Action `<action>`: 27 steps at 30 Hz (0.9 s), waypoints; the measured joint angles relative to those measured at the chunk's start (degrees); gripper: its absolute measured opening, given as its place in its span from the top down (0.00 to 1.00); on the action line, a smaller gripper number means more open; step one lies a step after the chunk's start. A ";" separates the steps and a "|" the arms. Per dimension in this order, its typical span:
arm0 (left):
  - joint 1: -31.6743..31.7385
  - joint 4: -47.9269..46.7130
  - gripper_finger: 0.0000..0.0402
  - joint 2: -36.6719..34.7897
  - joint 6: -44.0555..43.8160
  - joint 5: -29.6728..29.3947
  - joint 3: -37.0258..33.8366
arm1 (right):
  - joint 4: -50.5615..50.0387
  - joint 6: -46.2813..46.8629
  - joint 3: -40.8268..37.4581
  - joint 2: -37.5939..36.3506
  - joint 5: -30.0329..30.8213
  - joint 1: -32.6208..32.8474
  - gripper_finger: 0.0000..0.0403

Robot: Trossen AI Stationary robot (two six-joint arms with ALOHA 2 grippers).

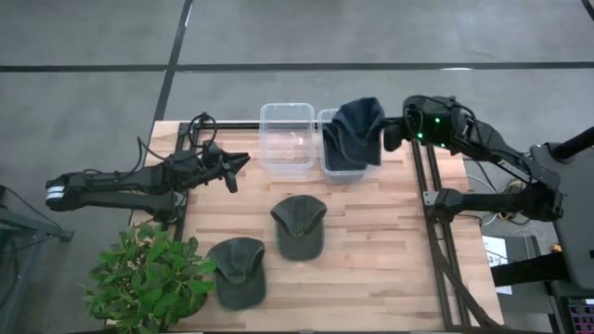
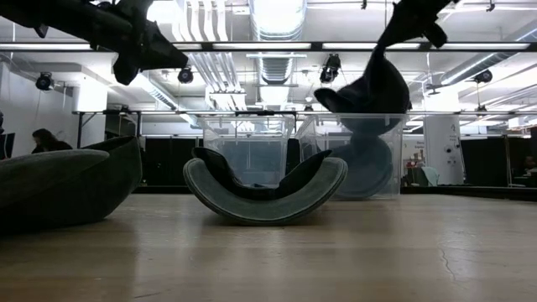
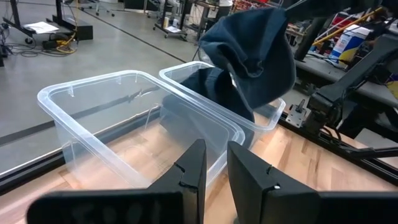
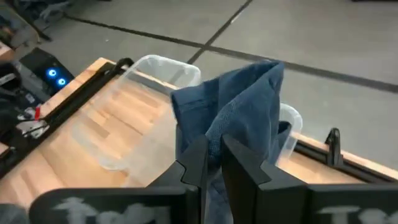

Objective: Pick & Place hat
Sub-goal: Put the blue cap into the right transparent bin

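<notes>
We see the right claw (image 1: 393,130) at the tabletop's (image 1: 371,269) two o'clock edge, pinching a blue hat (image 1: 357,130) that hangs over the right bin (image 1: 327,167), another hat lying inside the bin. In the right wrist view the fingers (image 4: 198,163) are pressed on a fold of the cloth. The left bin (image 1: 286,139) stands touching it at twelve o'clock. Both bins sit against the far edge.

Our left claw (image 1: 237,170) hovers at ten o'clock, just beside the left bin's near-left corner, its fingers (image 3: 193,174) a narrow gap apart and holding nothing.

Two more hats lie on the open wood: one hat (image 1: 299,225) near the centre, another hat (image 1: 238,271) at seven o'clock close to the near edge, beside a plant (image 1: 148,278) overhanging the near-left corner. The wood at four o'clock lies bare out to the right rail.
</notes>
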 joint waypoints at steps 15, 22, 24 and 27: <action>-0.02 0.02 0.86 -0.01 -1.53 2.69 0.00 | 14.72 -1.37 -0.19 8.78 -6.10 0.08 0.91; -0.02 0.02 0.86 -0.02 -1.85 2.71 0.00 | 13.66 -1.42 5.61 12.83 -6.03 -1.50 0.91; -0.02 0.02 0.86 -0.02 -1.84 2.71 0.00 | 12.67 0.22 5.90 14.02 -5.60 -1.92 0.91; -0.02 0.00 0.86 -0.02 -1.71 2.71 0.00 | 12.60 2.92 5.90 15.52 -5.39 -1.96 0.91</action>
